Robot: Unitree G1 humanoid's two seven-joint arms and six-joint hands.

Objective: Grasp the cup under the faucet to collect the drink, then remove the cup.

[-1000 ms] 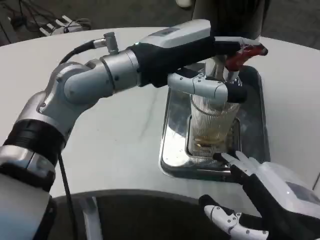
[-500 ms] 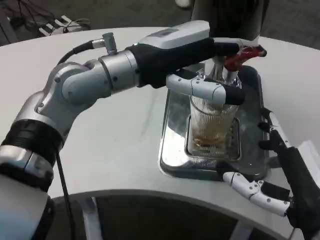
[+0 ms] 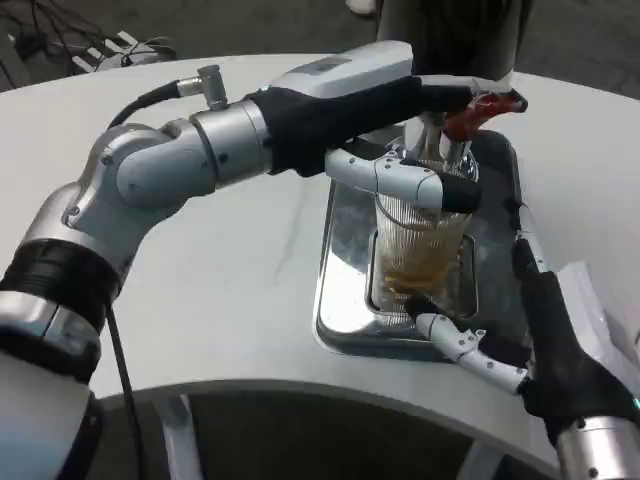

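Left robot hand (image 3: 400, 150) reaches over tray, one white finger in front of upper rim of ribbed clear glass cup (image 3: 418, 250), another laid on red faucet lever (image 3: 478, 110); cup not held
Cup upright on drain grate in steel tray (image 3: 345, 290), directly below that hand, amber drink (image 3: 410, 275) pooled in bottom
Right robot hand (image 3: 520, 320) near tray's front-right corner, fingers spread, one fingertip close to cup base, contact unclear
Round white bench (image 3: 230, 280), broad bare surface beneath left forearm; curved bench edge runs just below right hand

Nothing here carries readable writing: no label, brand or number on anything near either hand.
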